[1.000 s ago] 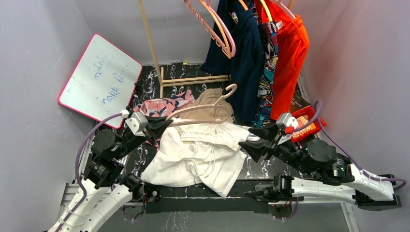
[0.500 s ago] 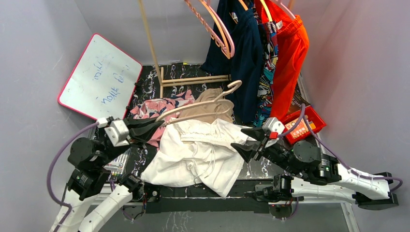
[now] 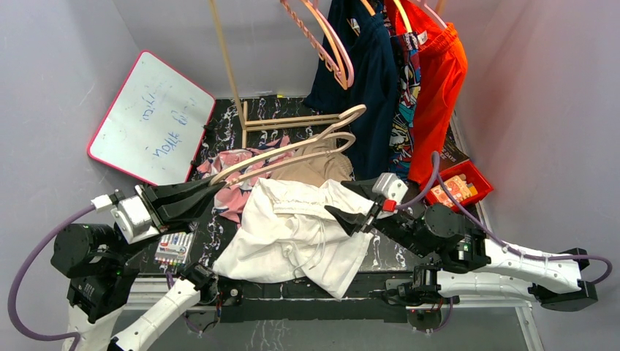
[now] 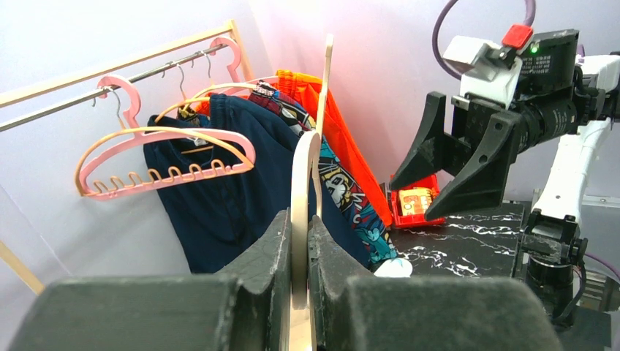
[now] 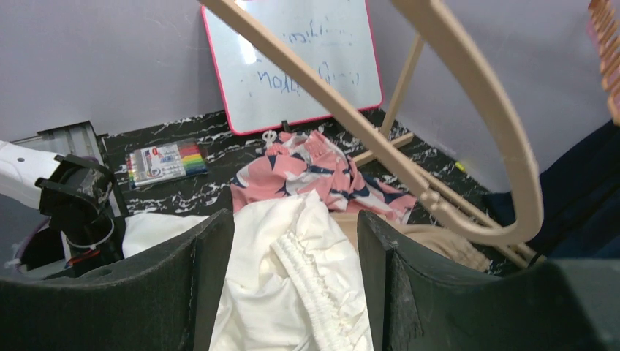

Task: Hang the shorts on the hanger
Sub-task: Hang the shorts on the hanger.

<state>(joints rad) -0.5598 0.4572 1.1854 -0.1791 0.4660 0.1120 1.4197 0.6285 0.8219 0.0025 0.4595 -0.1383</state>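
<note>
The hanger (image 3: 292,148) is clenched in the left jaws, raised, running from centre left to upper centre. The right jaws stand released above the shorts (image 3: 292,238) at centre frame, hem reaching the counter (image 3: 208,230) lower edge.

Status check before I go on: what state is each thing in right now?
Pale beige wooden hanger: held at one end, raised, bare.
Large white fabric shorts: crumpled on the table, unheld.
Left gripper: shut on the hanger.
Right gripper: open, above the shorts' waistband.
</note>
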